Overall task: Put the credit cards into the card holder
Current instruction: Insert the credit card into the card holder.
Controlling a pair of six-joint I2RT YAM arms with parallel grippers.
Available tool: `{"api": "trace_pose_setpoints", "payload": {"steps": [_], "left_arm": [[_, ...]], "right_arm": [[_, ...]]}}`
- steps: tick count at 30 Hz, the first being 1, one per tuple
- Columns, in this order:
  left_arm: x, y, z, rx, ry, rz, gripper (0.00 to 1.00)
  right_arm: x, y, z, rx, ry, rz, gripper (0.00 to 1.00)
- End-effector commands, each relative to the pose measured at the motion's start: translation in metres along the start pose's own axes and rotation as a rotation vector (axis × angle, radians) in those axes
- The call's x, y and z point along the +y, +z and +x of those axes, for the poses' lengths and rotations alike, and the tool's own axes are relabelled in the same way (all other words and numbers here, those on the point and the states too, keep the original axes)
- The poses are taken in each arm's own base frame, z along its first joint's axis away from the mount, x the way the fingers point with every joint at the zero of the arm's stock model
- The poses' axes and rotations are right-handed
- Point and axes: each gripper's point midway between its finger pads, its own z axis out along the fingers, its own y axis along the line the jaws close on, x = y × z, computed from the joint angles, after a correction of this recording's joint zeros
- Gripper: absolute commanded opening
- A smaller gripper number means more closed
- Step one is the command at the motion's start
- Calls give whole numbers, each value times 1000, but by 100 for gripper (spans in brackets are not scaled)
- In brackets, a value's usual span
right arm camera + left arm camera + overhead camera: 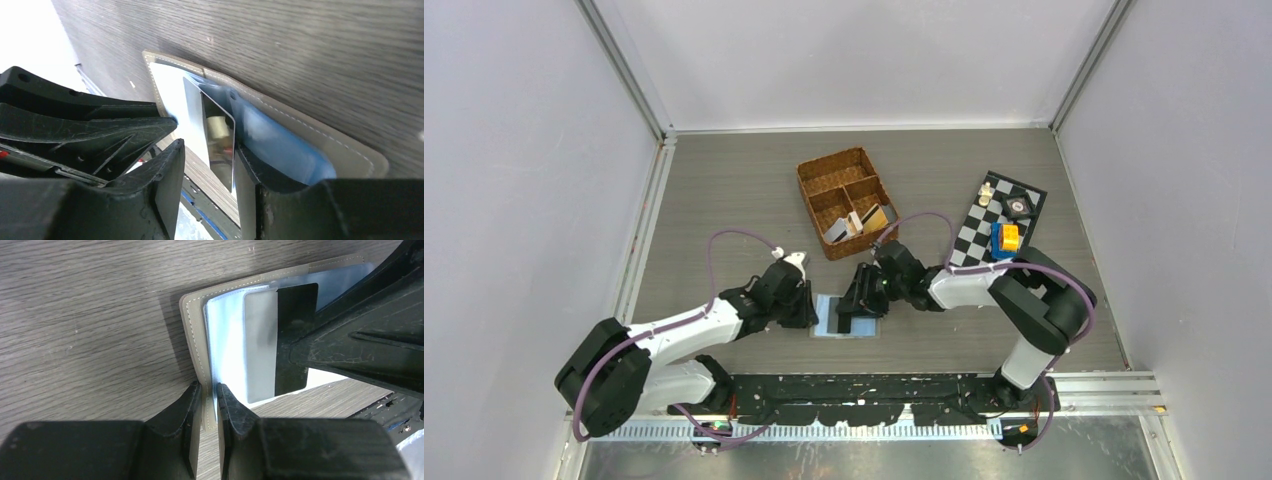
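Readable writing: the print on the card faces is too small or too blurred to read in any view.
Card holder (pixel 829 322): it lies open and flat on the worktop (pixel 724 200) between the two tools, just ahead of the arm bases. The grey-olive cover (pixel 192 335) with pale stitching is underneath, and the clear light-blue sleeves face up.
In the card holder: a grey card with a dark stripe (pixel 260 350) sits partly in a sleeve, with its striped end sticking out toward the right tool. In the right wrist view the card (pixel 217 140) stands tilted, one edge in the sleeve mouth.
Left tool (pixel 209 390): the jaws are narrow and pinch the near edge of the card holder, cover and sleeve together.
Right tool (pixel 207 150): the jaws are apart. The striped card stands between the fingers close to one pad, with a clear gap to the other, so it is not clamped.
Wicker basket (pixel 812 210): it is brown with dividers and sits farther back on the worktop, well apart from the card holder.
In the basket: at least three more cards lean on edge in the two compartments nearest the arms, grey-white (pixel 839 230) and gold (pixel 874 217).
Checkered mat (pixel 969 235): it lies to the right of the basket and carries a yellow and blue block (pixel 1005 238) and small pieces too small to identify.
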Motion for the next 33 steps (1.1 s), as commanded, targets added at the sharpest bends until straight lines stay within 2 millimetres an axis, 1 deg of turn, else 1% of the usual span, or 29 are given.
{"api": "trace_pose_setpoints", "payload": {"steps": [1,4,7,9,13,16,22,26,29,33], "left_arm": [[0,2,-2,-13,0,12,18],[-2,2,-2,-14,-2,24,20],[-6,2,-4,-15,0,45,25],[-7,2,-4,-17,1,51,28],[-7,3,-3,-12,0,54,27],[-8,4,-2,-8,1,64,27],[-16,4,-3,-11,12,108,27],[-18,4,-3,-17,20,125,28],[-19,3,-4,-31,21,136,29],[-23,-1,-7,-50,26,159,31]], "right_arm": [[-52,-20,5,-23,-28,267,48],[-50,-29,2,-39,-60,307,49],[-47,-30,3,-39,-78,323,50],[-44,-28,6,-31,-85,323,49],[-34,-19,11,-22,-106,314,45],[-20,-13,11,-28,-128,303,43],[-1,-3,5,-54,-172,297,42],[11,-1,0,-74,-201,292,41],[15,0,-3,-84,-220,287,41],[25,-2,-4,-94,-240,245,41]]}}
